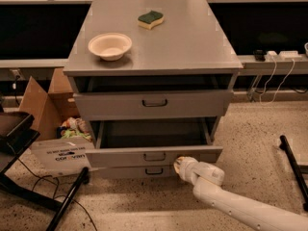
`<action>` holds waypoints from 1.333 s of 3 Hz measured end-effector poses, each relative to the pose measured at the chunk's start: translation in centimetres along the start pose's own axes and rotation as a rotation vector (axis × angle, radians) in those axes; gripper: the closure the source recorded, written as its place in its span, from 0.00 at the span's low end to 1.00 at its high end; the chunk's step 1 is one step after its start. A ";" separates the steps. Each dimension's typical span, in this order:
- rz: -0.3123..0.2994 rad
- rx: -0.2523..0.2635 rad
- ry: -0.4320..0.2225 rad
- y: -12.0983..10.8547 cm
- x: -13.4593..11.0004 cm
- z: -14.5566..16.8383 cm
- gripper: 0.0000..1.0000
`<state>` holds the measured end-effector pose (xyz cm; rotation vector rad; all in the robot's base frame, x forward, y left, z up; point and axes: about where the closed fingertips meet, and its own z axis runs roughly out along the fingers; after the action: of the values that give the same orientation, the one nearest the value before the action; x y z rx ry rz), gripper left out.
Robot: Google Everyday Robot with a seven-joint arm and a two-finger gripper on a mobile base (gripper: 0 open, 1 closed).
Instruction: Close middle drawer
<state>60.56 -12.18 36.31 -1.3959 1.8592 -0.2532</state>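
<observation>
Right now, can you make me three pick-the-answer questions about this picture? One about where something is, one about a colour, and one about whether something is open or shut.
1. Where is the bowl?
A) on top of the cabinet
B) inside a drawer
C) on the floor

2. What colour is the top of the sponge?
A) red
B) green
C) blue

3. How is the middle drawer?
A) pushed all the way shut
B) pulled out
C) taken out and lying on the floor

Answers:
1. A, because the bowl sits on the grey top, near its left front.
2. B, because the sponge shows a green upper face.
3. B, because its tray sticks out from the cabinet, with the gripper by its front panel, to the right of the handle.
</observation>
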 end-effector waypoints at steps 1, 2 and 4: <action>-0.014 0.009 -0.001 -0.7 -0.1 0.4 1.00; -0.030 0.021 -0.001 -1.5 -0.2 0.8 1.00; -0.062 0.047 -0.004 -3.5 -0.6 1.9 1.00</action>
<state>64.45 -12.47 37.32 -1.4229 1.7974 -0.3234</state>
